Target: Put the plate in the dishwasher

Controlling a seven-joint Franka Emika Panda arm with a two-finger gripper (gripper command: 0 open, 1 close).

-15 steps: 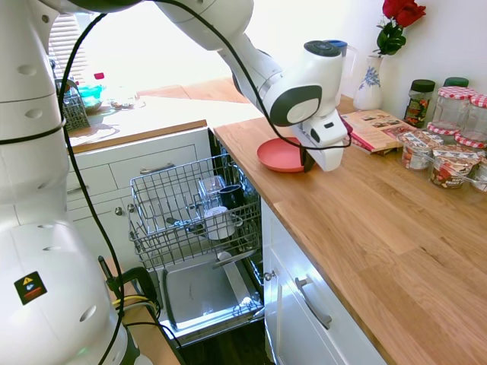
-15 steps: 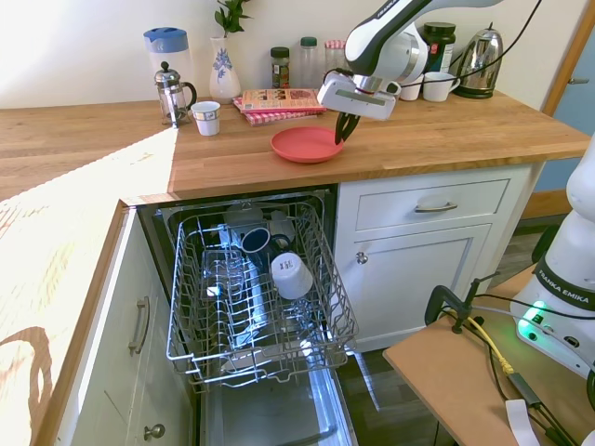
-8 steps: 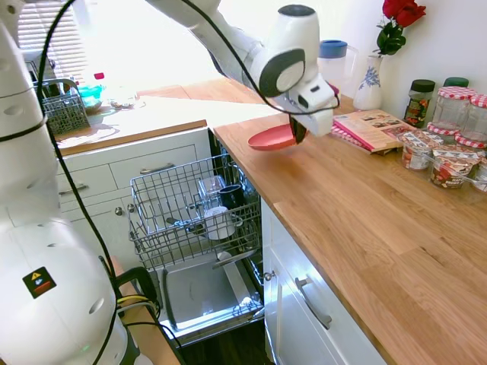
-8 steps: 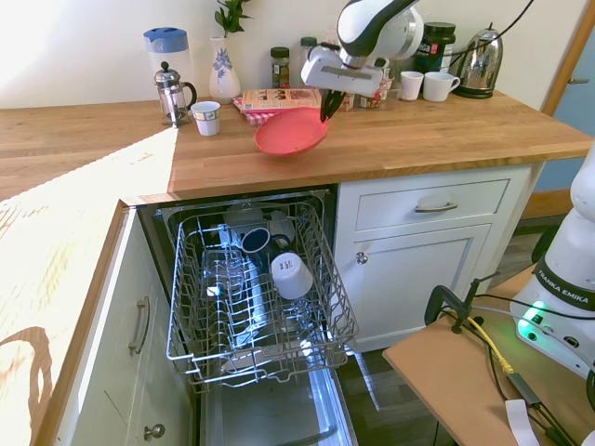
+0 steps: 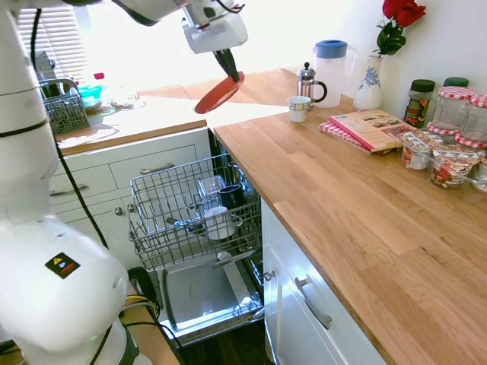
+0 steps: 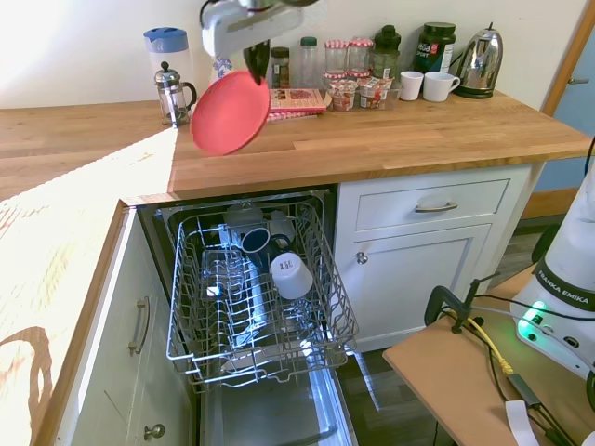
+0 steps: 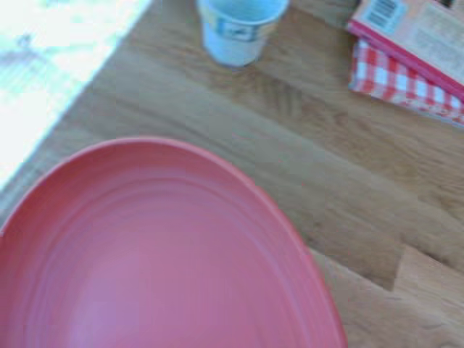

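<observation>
The coral-red plate point(image 5: 218, 93) point(image 6: 231, 112) hangs tilted in the air, high over the worktop's corner above the dishwasher. My gripper point(image 5: 227, 65) point(image 6: 257, 63) is shut on the plate's upper rim. In the wrist view the plate point(image 7: 152, 254) fills the lower part of the picture over wood. Below stands the open dishwasher, its grey wire rack point(image 5: 163, 182) point(image 6: 188, 325) pulled out with cups in it and its shiny steel door point(image 5: 199, 293) folded down.
On the worktop stand a small white cup point(image 5: 297, 108) point(image 7: 238, 27), a French press point(image 6: 170, 92), a blue-lidded jug point(image 5: 332, 70), a vase point(image 5: 370, 82), a book on a checked cloth point(image 5: 369, 127) and jars point(image 5: 449, 144). A kettle and mugs point(image 6: 437, 85) stand at the far end.
The plate was lifted off the worktop and carried up and towards the corner over the dishwasher. It tilted from flat to steeply slanted while held by its rim.
</observation>
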